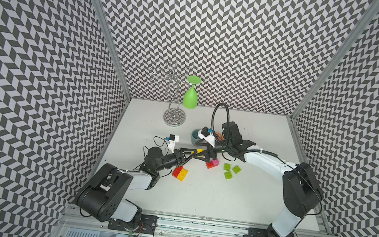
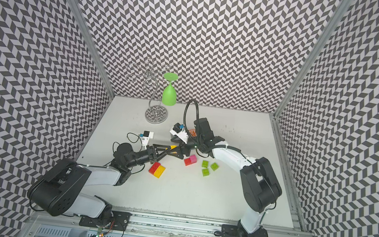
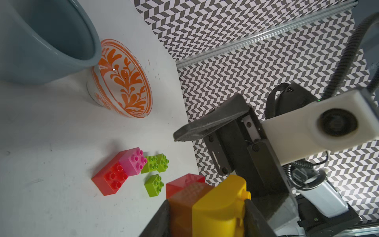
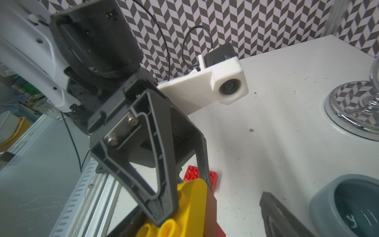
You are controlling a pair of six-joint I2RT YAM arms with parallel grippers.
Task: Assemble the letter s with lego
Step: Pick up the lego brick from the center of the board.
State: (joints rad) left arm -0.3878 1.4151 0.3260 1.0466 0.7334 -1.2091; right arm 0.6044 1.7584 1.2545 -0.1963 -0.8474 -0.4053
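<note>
My left gripper is shut on a joined lego stack above the table: a yellow brick, an orange-brown one and a red one. In both top views the yellow brick shows between the two grippers. My right gripper faces the stack with its jaws open; one finger stands clear of the bricks. On the table lie a red-and-yellow pair, a red-and-pink pair and three lime green square bricks.
A grey-blue bowl and an orange-patterned bowl stand just behind the grippers. A chrome glass rack with a green wine glass hanging upside down is at the back left. Patterned walls enclose the table.
</note>
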